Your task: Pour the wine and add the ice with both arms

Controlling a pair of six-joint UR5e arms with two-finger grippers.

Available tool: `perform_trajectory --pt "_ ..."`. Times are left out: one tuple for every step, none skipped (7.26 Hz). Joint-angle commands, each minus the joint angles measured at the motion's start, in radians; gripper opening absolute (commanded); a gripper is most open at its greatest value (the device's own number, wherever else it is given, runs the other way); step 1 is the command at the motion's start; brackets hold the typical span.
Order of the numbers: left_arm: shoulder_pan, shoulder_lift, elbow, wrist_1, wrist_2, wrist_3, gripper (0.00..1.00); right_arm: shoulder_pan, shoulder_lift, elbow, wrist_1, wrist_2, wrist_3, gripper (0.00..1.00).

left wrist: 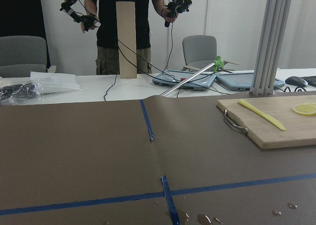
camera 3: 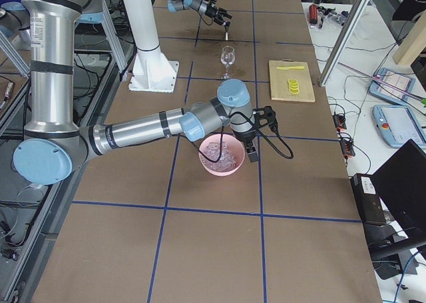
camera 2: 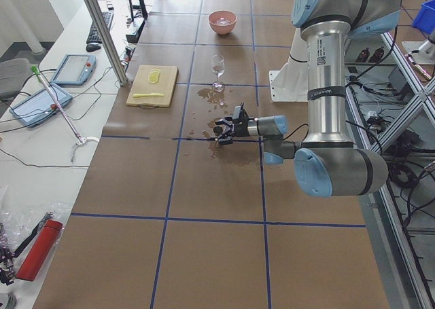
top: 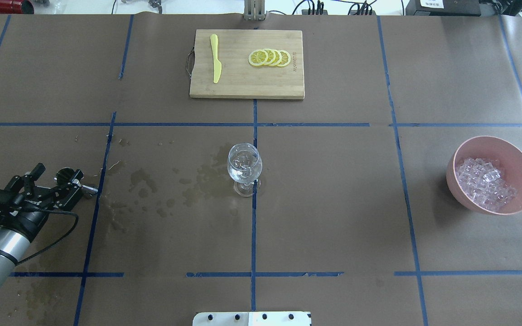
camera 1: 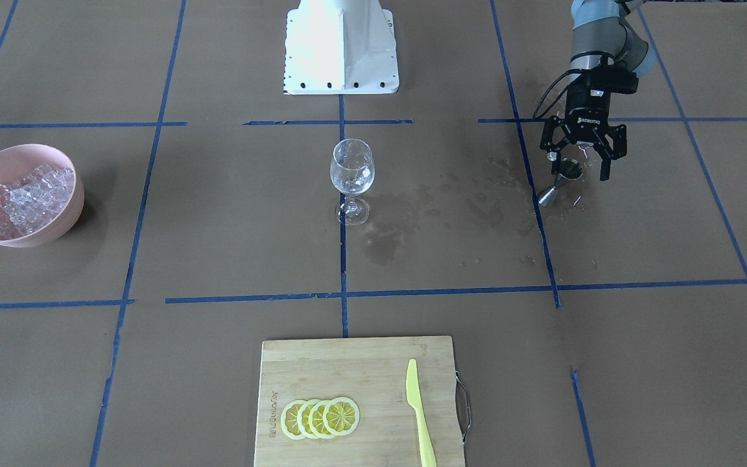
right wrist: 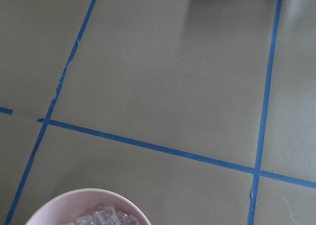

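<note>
A clear wine glass [camera 1: 351,175] [top: 244,167] stands upright at the table's centre. Something clear glints in its bowl, but I cannot make out wine there. My left gripper [camera 1: 579,162] [top: 59,181] is open, its fingers spread wide either side of a small upright metal jigger [camera 1: 558,185]. The ice [camera 1: 30,198] [top: 485,183] is heaped in a pink bowl [camera 1: 17,148] [top: 492,138]. My right gripper [camera 3: 251,155] shows only in the exterior right view, over that bowl's edge; it is open. In the right wrist view the bowl's rim [right wrist: 84,193] sits at the bottom.
A bamboo cutting board [camera 1: 360,363] [top: 243,86] holds lemon slices [camera 1: 320,417] and a yellow knife [camera 1: 420,415]. Dark wet stains [camera 1: 406,214] spread between glass and jigger. The white pedestal base [camera 1: 341,48] stands behind the glass. A person [left wrist: 128,32] stands beyond the table.
</note>
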Motion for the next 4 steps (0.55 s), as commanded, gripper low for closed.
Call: perform_trajectory --pt "0.034 -0.032 0.031 0.002 0.036 -0.001 1.00 0.000 0.001 0.000 0.000 0.000 0.000 1.00" --pt "0.037 -0.049 0.065 0.002 0.036 -0.004 1.00 0.000 0.001 0.000 0.000 0.000 0.000 1.00" --pt "0.037 -0.073 0.100 0.002 0.036 -0.005 1.00 0.000 0.001 0.000 0.000 0.000 0.000 1.00" --pt "0.037 -0.084 0.125 -0.001 0.036 -0.005 0.91 0.000 0.001 0.000 0.000 0.000 0.002 1.00"
